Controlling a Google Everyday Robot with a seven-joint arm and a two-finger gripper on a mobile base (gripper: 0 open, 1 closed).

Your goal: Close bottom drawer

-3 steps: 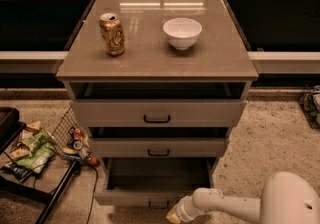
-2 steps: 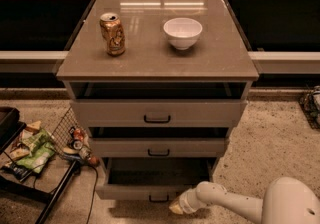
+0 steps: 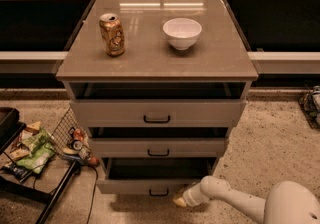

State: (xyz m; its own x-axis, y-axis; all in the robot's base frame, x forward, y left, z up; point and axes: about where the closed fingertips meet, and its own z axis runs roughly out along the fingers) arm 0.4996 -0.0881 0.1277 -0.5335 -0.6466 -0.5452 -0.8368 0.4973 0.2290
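Note:
The bottom drawer (image 3: 150,185) is the lowest and narrowest of three grey-beige drawers in the cabinet. It stands partly pulled out, its dark tray showing behind the front panel, with a small dark handle (image 3: 159,192) at the centre. My gripper (image 3: 181,201) is at the end of the white arm (image 3: 235,202) coming from the lower right. It sits against the right part of the drawer's front panel, just right of the handle.
The middle drawer (image 3: 158,147) and top drawer (image 3: 157,113) also stand partly open. On the cabinet top (image 3: 210,58) are a drink can (image 3: 112,34) and a white bowl (image 3: 182,33). A wire rack with snack bags (image 3: 35,148) stands on the floor at the left.
The bottom drawer has slid back toward the cabinet. My gripper has moved forward with its front panel.

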